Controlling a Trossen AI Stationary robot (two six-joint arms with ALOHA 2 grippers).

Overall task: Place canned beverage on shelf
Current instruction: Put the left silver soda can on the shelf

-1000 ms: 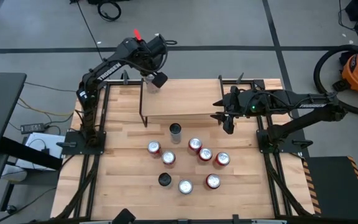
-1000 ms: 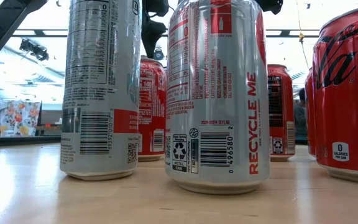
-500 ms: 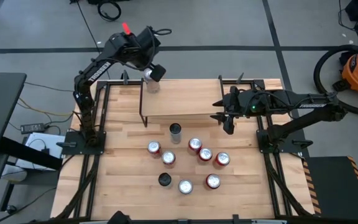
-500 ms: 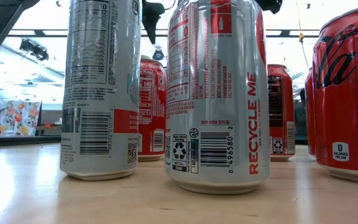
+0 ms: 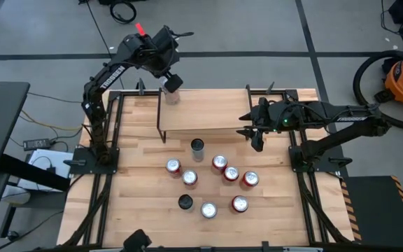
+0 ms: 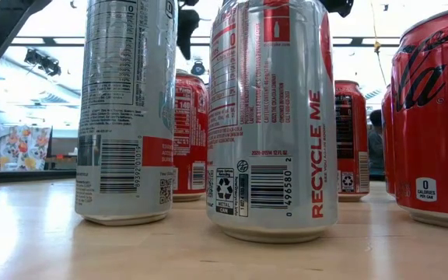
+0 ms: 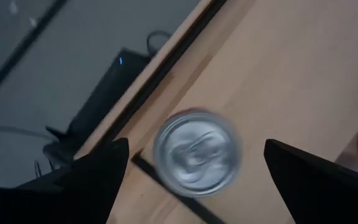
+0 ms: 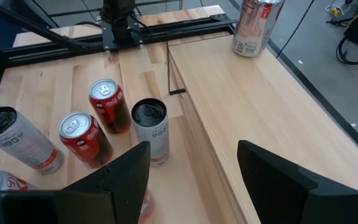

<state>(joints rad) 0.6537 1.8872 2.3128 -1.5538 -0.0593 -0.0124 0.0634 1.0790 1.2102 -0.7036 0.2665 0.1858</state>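
Shelf (image 5: pixel 208 112) mostly bare; corner can (image 5: pixel 171 96).

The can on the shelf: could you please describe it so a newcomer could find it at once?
Start at the shelf, the raised light-wood board at the table's far edge. At its far left corner stands one silver-topped can, right below the left gripper, whose fingers are open. It is the only can on the shelf; all the others stand on the tabletop.

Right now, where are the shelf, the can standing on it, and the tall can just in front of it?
shelf (image 5: pixel 215 112), high view, bare board top.
can on the shelf (image 5: pixel 171 94), high view, its side.
tall can (image 5: pixel 197 146), high view, its dark lid.
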